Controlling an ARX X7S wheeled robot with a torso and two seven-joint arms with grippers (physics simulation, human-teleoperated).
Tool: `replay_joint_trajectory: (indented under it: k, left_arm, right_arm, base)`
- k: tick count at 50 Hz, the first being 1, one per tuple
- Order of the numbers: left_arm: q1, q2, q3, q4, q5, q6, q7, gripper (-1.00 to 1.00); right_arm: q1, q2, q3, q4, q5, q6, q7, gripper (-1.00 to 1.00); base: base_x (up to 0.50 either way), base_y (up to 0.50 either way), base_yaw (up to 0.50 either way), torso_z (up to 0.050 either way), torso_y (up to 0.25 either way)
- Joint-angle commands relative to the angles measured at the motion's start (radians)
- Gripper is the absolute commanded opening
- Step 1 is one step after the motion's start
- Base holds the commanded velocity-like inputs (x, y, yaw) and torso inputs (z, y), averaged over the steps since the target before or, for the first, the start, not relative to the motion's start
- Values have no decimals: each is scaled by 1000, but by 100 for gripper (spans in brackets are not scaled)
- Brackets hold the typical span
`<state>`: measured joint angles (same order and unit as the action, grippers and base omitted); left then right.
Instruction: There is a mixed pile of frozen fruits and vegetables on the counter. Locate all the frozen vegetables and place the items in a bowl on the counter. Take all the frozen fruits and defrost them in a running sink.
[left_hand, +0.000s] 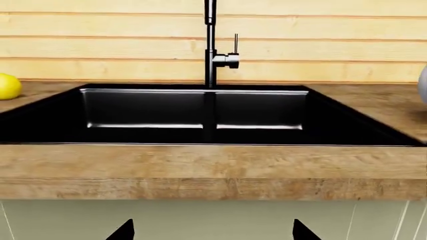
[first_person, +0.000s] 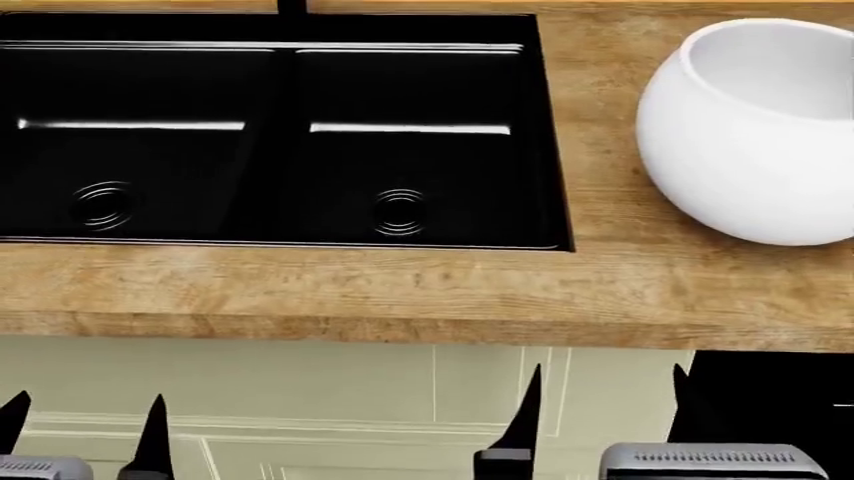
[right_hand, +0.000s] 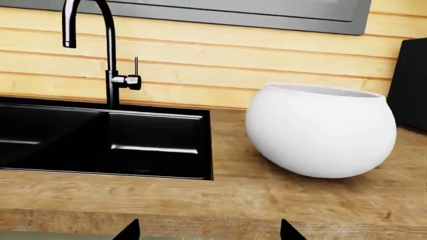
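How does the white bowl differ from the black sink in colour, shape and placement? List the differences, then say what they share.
The bowl is glossy white; the sink is glossy black. The bowl is round-bellied with one opening; the sink is rectangular with two basins. The bowl stands on the counter; the sink is set down into it. Both look empty.

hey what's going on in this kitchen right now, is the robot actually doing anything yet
Not really yet. Both arms sit low in front of the cabinet, below the counter edge, and the left gripper and right gripper are open and hold nothing. The black sink looks dry, with no water coming from the faucet. The white bowl stands on the counter to the sink's right, with nothing visible inside. A lemon lies on the counter at the sink's other side.
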<state>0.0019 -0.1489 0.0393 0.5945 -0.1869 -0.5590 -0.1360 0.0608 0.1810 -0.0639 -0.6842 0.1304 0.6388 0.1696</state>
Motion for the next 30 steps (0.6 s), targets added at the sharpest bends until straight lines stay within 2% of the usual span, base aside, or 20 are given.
replay_joint_trajectory:
  k: [1,20,26,30]
  left_arm:
    - [8,8,-36,36,-2,6,13,100]
    - [15,-8,-35,47,-23,0,-4,100]
    - [0,1,-57,55,-56,-45,-21,100]
    - [6,-3,-59,63,-64,-47,-23,100]
  right_arm:
    - [0,9,31,-49,10,77,-31,100]
    - [2,11,65,-62,54,86,-28,100]
    - [3,21,73,-69,53,81,-22,100]
    - [3,27,78,-76,54,89,-18,100]
  base:
    - [0,0,0,50,0]
    - [0,0,0,50,0]
    - [0,0,0,0,0]
    - [0,-419,0,0,0]
